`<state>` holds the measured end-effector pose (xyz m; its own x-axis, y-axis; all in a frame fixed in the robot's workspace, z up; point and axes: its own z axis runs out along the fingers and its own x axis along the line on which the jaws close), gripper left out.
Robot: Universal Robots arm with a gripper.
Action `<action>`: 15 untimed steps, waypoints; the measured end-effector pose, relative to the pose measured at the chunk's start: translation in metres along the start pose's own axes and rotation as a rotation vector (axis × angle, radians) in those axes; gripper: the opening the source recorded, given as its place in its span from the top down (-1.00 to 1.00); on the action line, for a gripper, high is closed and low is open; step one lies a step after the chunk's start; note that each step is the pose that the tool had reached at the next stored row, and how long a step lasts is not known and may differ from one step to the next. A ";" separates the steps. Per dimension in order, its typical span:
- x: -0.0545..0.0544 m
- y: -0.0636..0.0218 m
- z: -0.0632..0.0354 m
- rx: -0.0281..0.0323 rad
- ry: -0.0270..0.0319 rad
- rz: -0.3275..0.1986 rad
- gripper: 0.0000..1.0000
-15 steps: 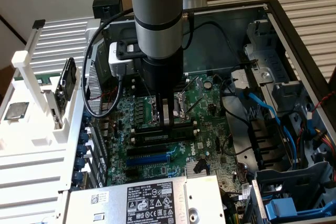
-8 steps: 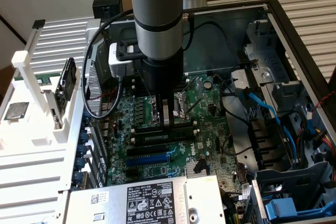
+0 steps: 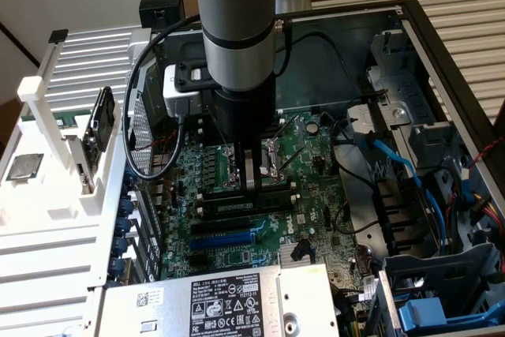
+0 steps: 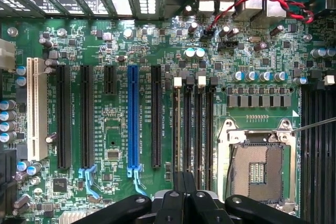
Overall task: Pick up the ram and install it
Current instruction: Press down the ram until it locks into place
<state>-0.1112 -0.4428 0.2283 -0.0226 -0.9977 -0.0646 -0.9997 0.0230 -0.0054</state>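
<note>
So the claw point(image 3: 251, 183) is down at the memory slots point(image 4: 199, 129)
The ram point(image 3: 241, 205) stands in the slot nearest the blue connector point(image 3: 223, 234), mid-frame in the exterior view. The claw's fingers point(image 4: 178, 198) are pinched together just above it, contact unclear.

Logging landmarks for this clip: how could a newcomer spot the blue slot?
Look inside the open computer case at the green motherboard. Among its long parallel expansion slots, the blue slot sits between black ones; no other slot is blue.
</note>
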 end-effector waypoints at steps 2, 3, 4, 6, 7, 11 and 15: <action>0.000 0.0000 -0.0003 0.0000 -0.0020 0.000 0.79; 0.000 0.0000 -0.0007 0.0003 -0.0034 0.000 0.79; 0.000 0.0000 -0.0015 0.0005 -0.0050 0.000 0.79; 0.000 0.0000 -0.0047 -0.0001 -0.0056 0.000 0.79; 0.000 -0.0001 -0.0074 0.0000 -0.0071 0.000 0.79; 0.000 -0.0001 -0.0125 -0.0002 -0.0085 0.000 0.79; 0.000 -0.0001 -0.0156 -0.0002 -0.0093 0.000 0.79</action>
<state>-0.1112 -0.4435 0.2439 -0.0226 -0.9970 -0.0739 -0.9997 0.0230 -0.0053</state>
